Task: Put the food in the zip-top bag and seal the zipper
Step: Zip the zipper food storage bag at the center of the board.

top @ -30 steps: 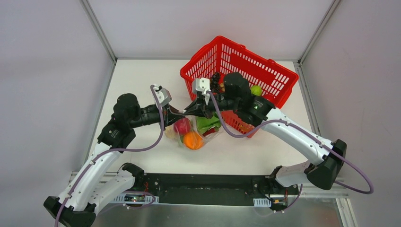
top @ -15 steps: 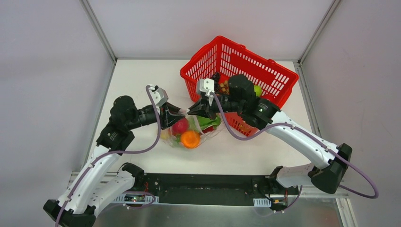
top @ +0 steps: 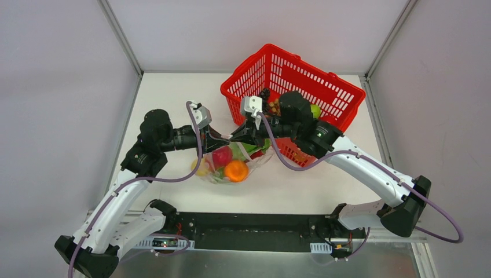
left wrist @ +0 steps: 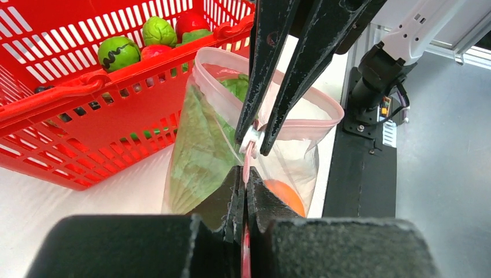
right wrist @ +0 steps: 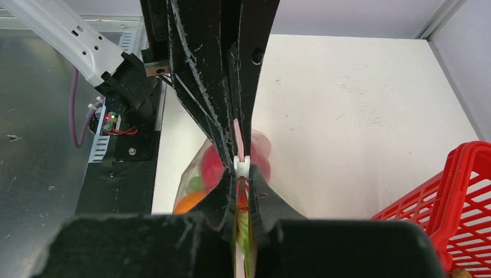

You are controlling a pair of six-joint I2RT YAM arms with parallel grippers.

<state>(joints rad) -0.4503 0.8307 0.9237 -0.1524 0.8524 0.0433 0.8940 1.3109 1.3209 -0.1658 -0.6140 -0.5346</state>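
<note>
The zip-top bag (top: 228, 165) hangs above the table between both grippers. Through it I see the round red fruit (top: 222, 156), the orange piece (top: 235, 171), the yellow fruit (top: 200, 169) and the green cabbage (top: 252, 149). My left gripper (top: 224, 138) is shut on the pink zipper strip at the bag's end; the left wrist view shows this grip (left wrist: 244, 176). My right gripper (top: 234, 138) meets it tip to tip, shut on the white zipper slider (right wrist: 241, 164). Beyond the slider the bag mouth gapes open, its pink zipper (left wrist: 315, 121) forming a loop above the cabbage (left wrist: 202, 150).
The red plastic basket (top: 324, 87) stands just behind and right of the bag, holding green and red toy produce (left wrist: 118, 52). Its front wall (left wrist: 87, 87) is close to the bag. Grey walls enclose the table's far and side edges.
Both grippers stay pinched on the bag's top. The hanging bag swung slightly left, then back right. The right arm's wrist has shifted a little to the right.
</note>
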